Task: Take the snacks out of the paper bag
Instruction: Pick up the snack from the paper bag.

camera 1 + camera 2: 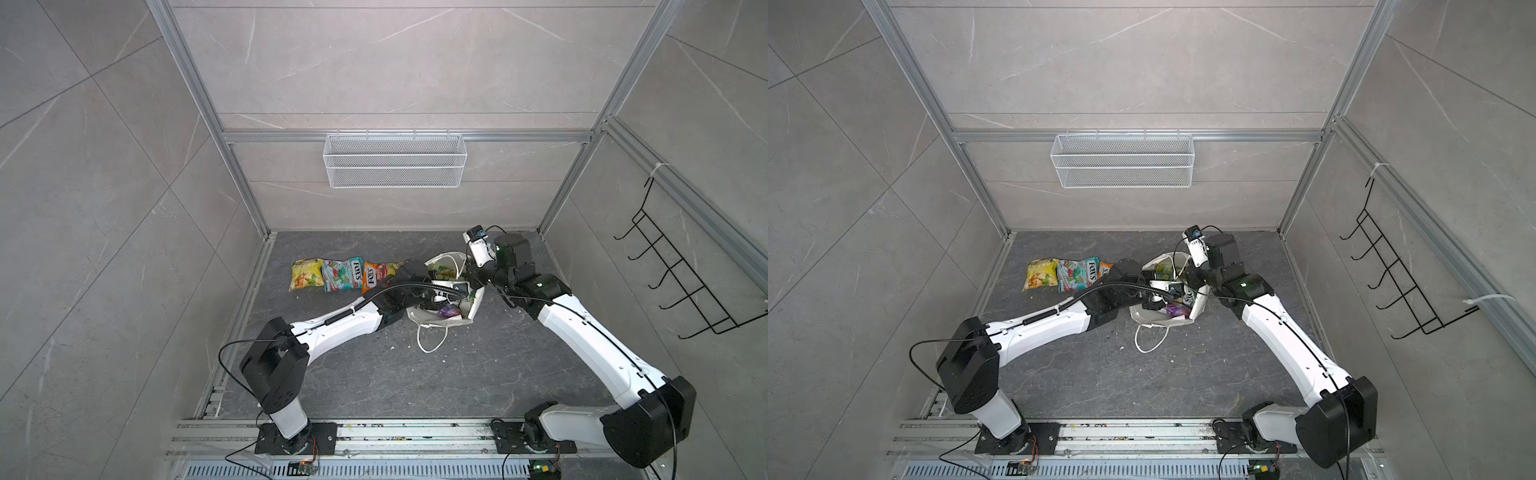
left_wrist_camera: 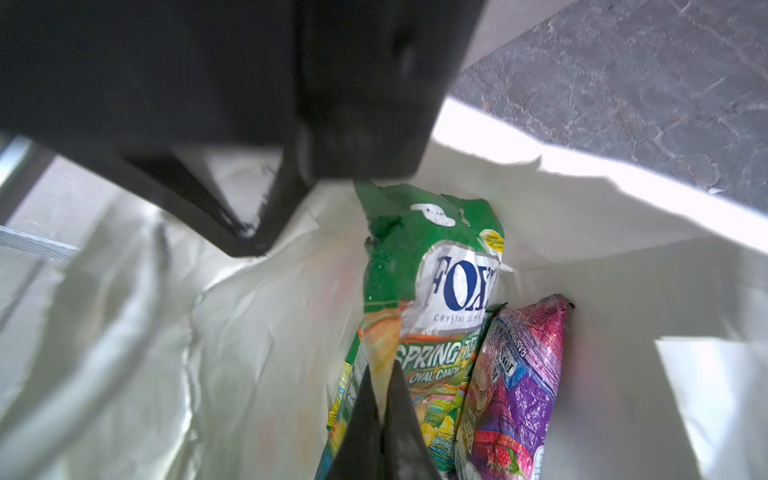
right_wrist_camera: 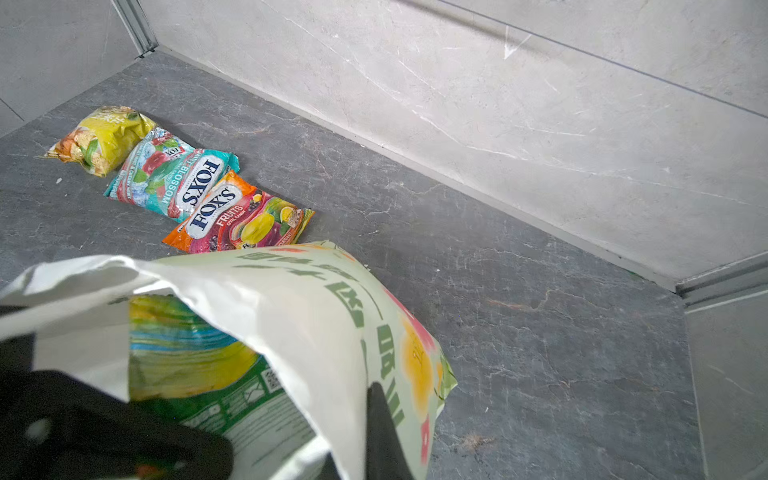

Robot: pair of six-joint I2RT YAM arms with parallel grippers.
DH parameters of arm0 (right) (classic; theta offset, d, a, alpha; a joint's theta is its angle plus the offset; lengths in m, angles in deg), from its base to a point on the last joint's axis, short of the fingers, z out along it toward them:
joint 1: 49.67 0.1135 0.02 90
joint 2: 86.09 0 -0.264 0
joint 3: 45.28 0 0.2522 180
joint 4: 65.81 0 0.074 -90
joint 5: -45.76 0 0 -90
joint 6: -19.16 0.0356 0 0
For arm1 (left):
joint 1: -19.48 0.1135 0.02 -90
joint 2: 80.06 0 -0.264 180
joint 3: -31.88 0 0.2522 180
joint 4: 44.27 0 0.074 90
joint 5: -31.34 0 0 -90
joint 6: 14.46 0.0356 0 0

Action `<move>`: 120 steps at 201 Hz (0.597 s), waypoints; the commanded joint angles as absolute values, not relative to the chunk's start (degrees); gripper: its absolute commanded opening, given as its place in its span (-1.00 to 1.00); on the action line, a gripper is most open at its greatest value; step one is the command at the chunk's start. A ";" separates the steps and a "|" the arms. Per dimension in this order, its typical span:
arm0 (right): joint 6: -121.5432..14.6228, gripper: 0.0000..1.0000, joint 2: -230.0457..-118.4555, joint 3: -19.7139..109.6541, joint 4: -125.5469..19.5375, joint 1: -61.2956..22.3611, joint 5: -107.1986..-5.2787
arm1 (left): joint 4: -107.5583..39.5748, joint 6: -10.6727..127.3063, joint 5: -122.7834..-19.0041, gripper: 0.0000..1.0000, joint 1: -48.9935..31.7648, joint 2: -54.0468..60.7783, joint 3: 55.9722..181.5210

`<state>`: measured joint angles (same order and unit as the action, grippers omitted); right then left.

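Top views overlook everything; wrist views crowd the paper bag (image 2: 257,332).

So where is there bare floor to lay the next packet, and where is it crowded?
Bare: the floor strip between the back wall and the row of yellow packet, teal-red packet and orange packet; also the wide patch between the paper bag and the front rail. Crowded: around the bag, where the left arm and right arm meet.

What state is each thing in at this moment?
Paper bag: open, wall pinched by shut right hand.
Green packet: inside bag, pinched by shut left hand.
Purple packet: inside bag, not gripped.
Yellow packet: out, lying on table.
Teal packet: out, lying on table.
Orange packet: out, lying on table.
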<state>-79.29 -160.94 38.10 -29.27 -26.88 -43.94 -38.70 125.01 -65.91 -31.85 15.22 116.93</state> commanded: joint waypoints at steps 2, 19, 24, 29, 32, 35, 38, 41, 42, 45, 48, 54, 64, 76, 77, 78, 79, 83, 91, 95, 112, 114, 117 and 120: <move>-77.70 -1.00 -159.60 38.16 -32.89 -27.00 -43.53 | -42.47 125.02 -64.03 -1.00 -33.11 9.58 116.39; -77.62 -1.00 -159.62 38.26 -32.89 -26.95 -43.32 | -42.49 124.94 -62.94 -1.00 -33.50 7.56 115.23; -77.61 -1.00 -159.69 38.26 -32.97 -26.99 -43.30 | -42.46 124.93 -62.53 -1.00 -33.60 7.11 114.88; -77.61 -1.00 -159.79 38.26 -32.96 -26.99 -43.33 | -42.46 124.85 -61.93 -1.00 -33.74 6.39 114.61; -77.60 -1.00 -159.79 38.33 -32.98 -27.00 -43.36 | -42.44 124.89 -61.71 -1.00 -33.84 6.01 114.51; -77.58 -1.00 -159.79 38.34 -32.98 -27.02 -43.29 | -42.34 124.92 -61.51 -1.00 -33.92 5.70 114.21; -77.53 -1.00 -159.81 38.30 -32.98 -27.00 -43.33 | -42.26 124.83 -61.41 -1.00 -34.00 5.23 114.08; -77.53 -1.00 -159.84 38.30 -32.98 -26.99 -43.29 | -42.17 124.79 -61.32 -1.00 -34.08 4.79 113.85; -77.52 -1.00 -159.83 38.24 -32.98 -26.99 -43.28 | -42.14 124.77 -61.35 -1.00 -34.10 4.64 113.76; -77.52 -1.00 -159.89 38.37 -33.06 -27.04 -43.27 | -42.12 124.76 -61.34 -1.00 -34.13 4.21 113.51; -77.52 -1.00 -159.83 38.42 -33.07 -27.01 -43.22 | -42.11 124.76 -61.33 -1.00 -34.17 3.77 113.23; -77.54 -1.00 -159.85 38.44 -33.07 -26.99 -43.26 | -42.11 124.61 -61.39 -1.00 -34.19 2.99 112.82; -77.52 -1.00 -159.91 38.49 -33.13 -26.98 -43.27 | -41.69 124.32 -61.22 -1.00 -34.32 1.76 112.24; -77.52 -1.00 -159.98 38.51 -33.16 -26.99 -43.27 | -41.02 124.09 -61.25 -1.00 -34.48 0.37 111.75; -77.52 -1.00 -159.99 38.52 -33.16 -26.99 -43.23 | -41.04 124.03 -61.23 -1.00 -34.52 0.27 111.70; -77.52 -1.00 -160.00 38.52 -33.16 -26.99 -43.25 | -40.96 124.04 -61.18 -1.00 -34.55 0.18 111.67; -77.52 -1.00 -160.00 38.57 -33.16 -26.99 -43.26 | -40.96 123.96 -61.15 -1.00 -34.56 0.14 111.62; -77.52 -1.00 -160.01 38.70 -33.11 -26.99 -43.20 | -40.90 123.90 -60.95 -1.00 -34.61 -0.23 111.50; -77.57 -1.00 -160.25 38.79 -33.16 -26.99 -43.03 | -40.94 123.47 -60.63 -1.00 -34.72 -1.04 111.26; -77.61 -1.00 -160.34 38.86 -33.15 -26.99 -43.01 | -40.96 123.22 -60.55 -1.00 -34.67 -1.48 111.22; -77.61 -1.00 -160.68 39.03 -33.40 -26.95 -42.87 | -41.02 121.52 -60.55 -1.00 -34.74 -3.09 111.16; -77.61 -1.00 -160.70 39.00 -33.42 -26.98 -42.93 | -41.05 121.22 -60.54 -1.00 -34.72 -3.27 111.18; -77.66 -1.00 -160.78 39.13 -33.42 -27.04 -42.93 | -41.24 120.78 -60.53 -1.00 -34.73 -3.55 111.20; -77.66 -1.00 -160.87 39.20 -33.42 -27.00 -42.92 | -41.39 120.30 -60.52 -1.00 -34.69 -3.76 111.21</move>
